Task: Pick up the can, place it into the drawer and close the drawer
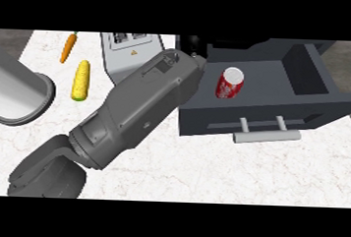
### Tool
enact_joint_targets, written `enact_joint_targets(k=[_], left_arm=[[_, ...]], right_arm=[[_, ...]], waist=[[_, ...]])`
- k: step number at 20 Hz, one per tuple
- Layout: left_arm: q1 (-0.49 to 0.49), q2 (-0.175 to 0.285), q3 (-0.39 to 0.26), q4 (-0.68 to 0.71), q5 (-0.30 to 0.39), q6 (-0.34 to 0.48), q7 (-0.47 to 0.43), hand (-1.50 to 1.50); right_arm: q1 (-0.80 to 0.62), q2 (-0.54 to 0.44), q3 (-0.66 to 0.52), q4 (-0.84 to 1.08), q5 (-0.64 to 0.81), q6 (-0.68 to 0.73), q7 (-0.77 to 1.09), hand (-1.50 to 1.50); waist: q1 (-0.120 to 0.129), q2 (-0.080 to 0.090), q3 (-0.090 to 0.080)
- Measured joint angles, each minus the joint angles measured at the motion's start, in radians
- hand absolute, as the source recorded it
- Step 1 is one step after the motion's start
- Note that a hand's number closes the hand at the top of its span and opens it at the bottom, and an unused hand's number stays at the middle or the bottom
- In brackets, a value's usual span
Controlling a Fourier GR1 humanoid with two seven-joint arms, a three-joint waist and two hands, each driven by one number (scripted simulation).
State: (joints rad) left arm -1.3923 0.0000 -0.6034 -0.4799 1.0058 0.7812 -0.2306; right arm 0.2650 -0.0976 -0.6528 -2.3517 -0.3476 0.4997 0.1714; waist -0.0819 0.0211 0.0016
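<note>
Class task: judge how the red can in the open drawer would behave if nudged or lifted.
The can is a smooth cylinder, so it would probably roll or slide when nudged. It looks like a thin metal drinks can, so likely light and easily dented. The drawer walls around it should keep it in.

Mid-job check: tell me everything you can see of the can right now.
The can is red with white markings and a silvery top. It seems to stand upright on the floor of the open drawer, in its left part as seen. Nothing grips it; the grey forearm passes just left of it.
</note>
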Motion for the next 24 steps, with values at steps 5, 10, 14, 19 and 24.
enact_joint_targets(k=[5, 10, 14, 19, 24], left_arm=[[-0.017, 0.000, -0.002, -0.003, 0.018, 0.010, -0.039, -1.50], [-0.033, 0.000, 0.000, -0.012, 0.035, 0.018, -0.053, -1.50], [-0.030, 0.000, 0.008, -0.015, 0.046, 0.005, -0.054, -1.50], [-0.031, 0.001, 0.015, -0.029, 0.045, 0.014, -0.030, -1.50], [-0.014, 0.009, 0.023, -0.032, 0.019, 0.020, -0.017, -1.50]], right_arm=[[-0.070, -0.017, 0.059, -0.032, 0.146, 0.006, -0.046, -1.50], [-0.133, -0.007, 0.173, -0.054, 0.381, -0.003, -0.079, -1.50], [-0.193, 0.002, 0.291, -0.030, 0.579, -0.029, -0.095, -1.50], [-0.287, 0.003, 0.427, 0.085, 0.829, -0.104, -0.140, -1.50], [-0.403, -0.004, 0.532, 0.242, 1.027, -0.198, -0.177, -1.50]], waist=[[0.017, -0.001, 0.000], [0.040, -0.003, -0.001], [0.058, -0.005, -0.001], [0.081, -0.011, -0.002], [0.093, -0.014, -0.002]])
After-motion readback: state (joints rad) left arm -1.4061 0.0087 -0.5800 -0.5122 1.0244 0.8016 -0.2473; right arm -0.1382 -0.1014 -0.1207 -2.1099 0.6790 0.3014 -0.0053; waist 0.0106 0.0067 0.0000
